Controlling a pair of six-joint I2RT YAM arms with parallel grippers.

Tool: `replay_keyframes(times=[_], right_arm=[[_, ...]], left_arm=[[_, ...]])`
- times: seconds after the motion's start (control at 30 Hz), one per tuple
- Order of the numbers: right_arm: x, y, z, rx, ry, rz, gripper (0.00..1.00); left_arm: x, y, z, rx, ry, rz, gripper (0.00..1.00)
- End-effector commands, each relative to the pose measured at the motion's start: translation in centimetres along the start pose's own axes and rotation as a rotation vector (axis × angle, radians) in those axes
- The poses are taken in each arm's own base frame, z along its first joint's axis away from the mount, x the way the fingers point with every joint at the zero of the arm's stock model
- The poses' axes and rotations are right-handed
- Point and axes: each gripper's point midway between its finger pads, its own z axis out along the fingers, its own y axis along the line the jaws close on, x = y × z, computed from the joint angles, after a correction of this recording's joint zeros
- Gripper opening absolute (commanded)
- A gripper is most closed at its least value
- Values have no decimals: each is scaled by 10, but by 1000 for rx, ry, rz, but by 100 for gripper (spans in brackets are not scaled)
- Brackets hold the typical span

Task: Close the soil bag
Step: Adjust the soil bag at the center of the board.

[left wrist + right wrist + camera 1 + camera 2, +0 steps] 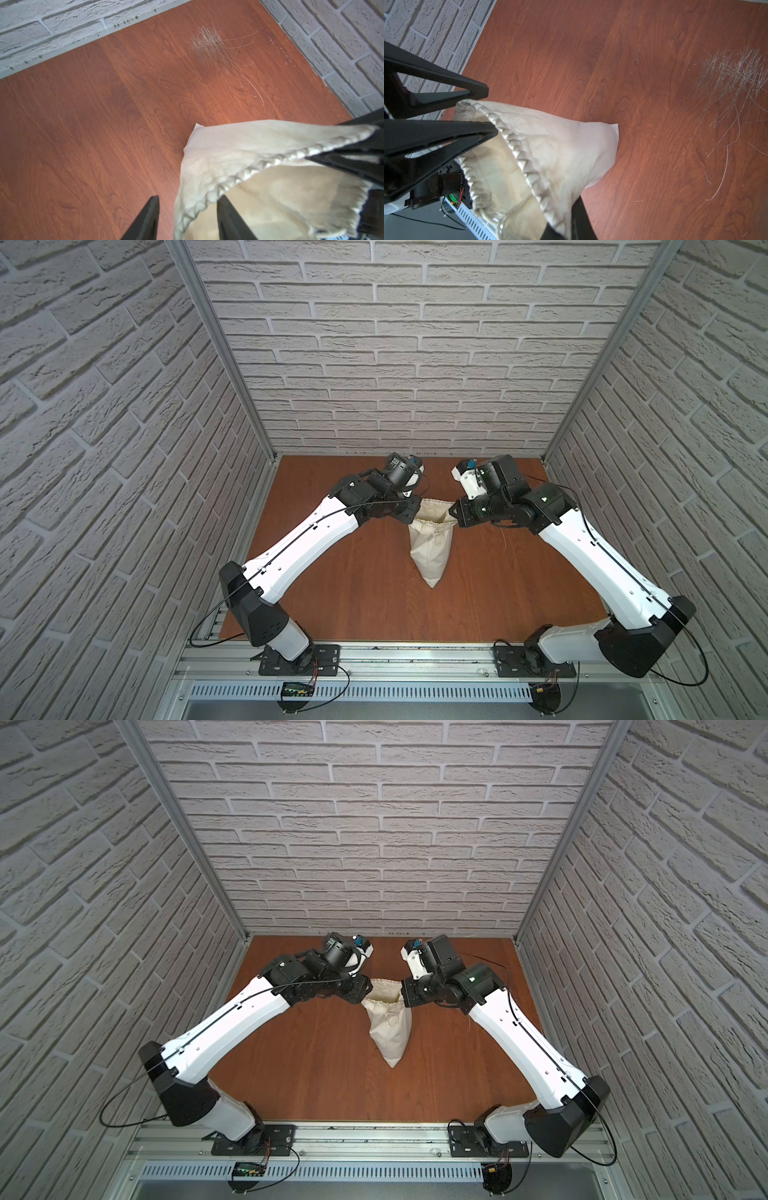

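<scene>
At the nine o'clock side of the cream cloth drawstring soil bag (432, 547), the left end effector (189, 198) stood spread, the gathered hem lying loose between its fingers rather than pinched. The soil bag hung over the middle of the reddish wooden surface (353, 572), mouth gaping, bottom corner pointing to six o'clock. At three o'clock the right end effector (456, 514) was pressed together on the hem. The mouth was not yet cinched, and the step in hand looked like a regrip. Next, the left would probably need to catch the thin white cord (492, 218) and draw it away from the right's hold.
</scene>
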Motion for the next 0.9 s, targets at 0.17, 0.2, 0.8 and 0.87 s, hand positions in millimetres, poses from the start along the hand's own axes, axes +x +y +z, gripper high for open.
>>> replay_keyframes(times=[0.17, 0.2, 0.8, 0.87], right_arm=[[-13, 10, -7, -39, -62, -74, 23], [-15, 12, -9, -44, -68, -87, 31], [-42, 19, 14, -45, 29, -262, 62], [-43, 12, 18, -15, 40, -257, 62]], left_arm=[[-6, -6, 2, 32, -7, -5, 10], [-7, -7, 2, 33, -9, -3, 10], [-19, -16, -3, 62, -32, 20, 12], [-19, -16, -5, 59, -34, 22, 12]])
